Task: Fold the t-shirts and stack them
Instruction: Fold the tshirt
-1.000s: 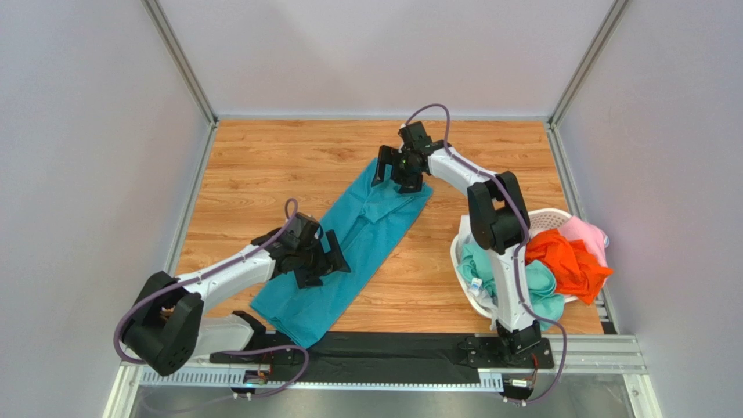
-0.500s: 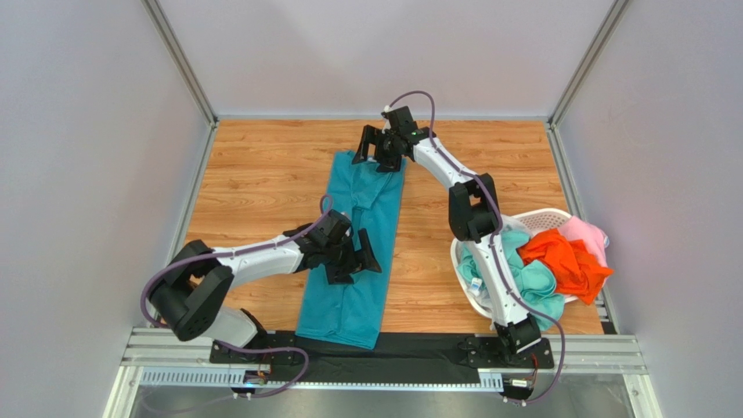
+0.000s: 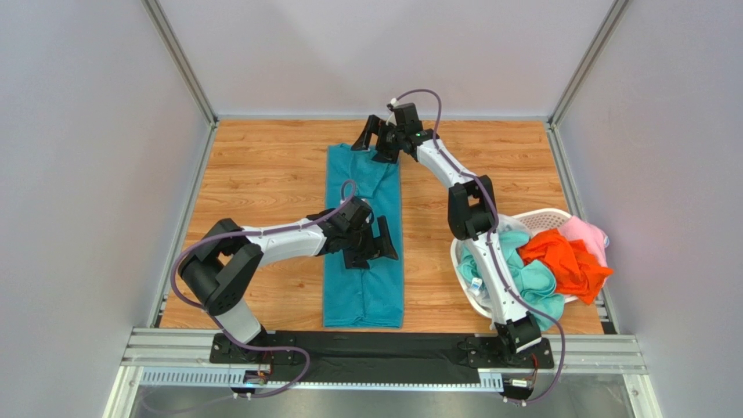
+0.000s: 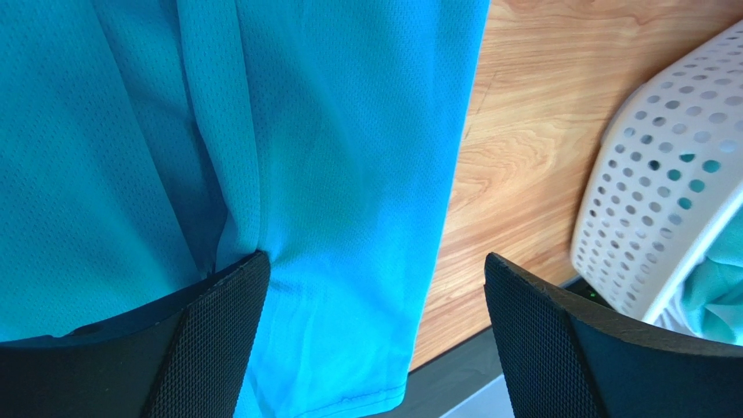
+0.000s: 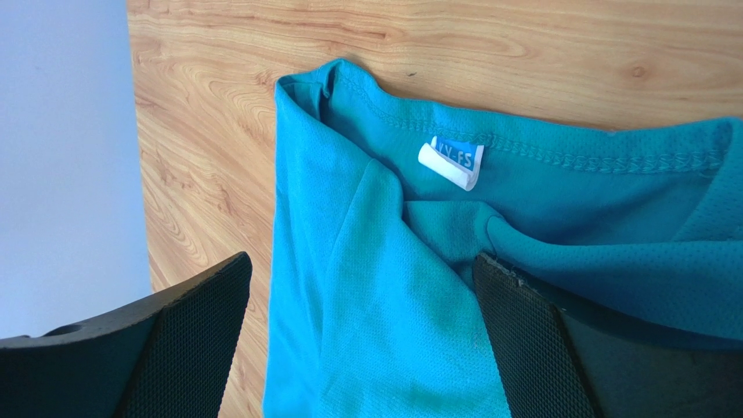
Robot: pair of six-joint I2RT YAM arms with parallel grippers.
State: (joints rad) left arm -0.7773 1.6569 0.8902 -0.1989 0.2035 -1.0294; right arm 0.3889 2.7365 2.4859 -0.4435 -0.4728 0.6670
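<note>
left gripper [image 3: 373, 246] and right gripper [image 3: 376, 144] — both at full spread, empty, over the teal t-shirt [image 3: 362, 292]

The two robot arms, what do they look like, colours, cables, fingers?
The left arm and right arm have white links, bulky black joints and a purple cable looping along each. The left gripper and right gripper are black, their two broad fingers faced with finely textured pads.
</note>
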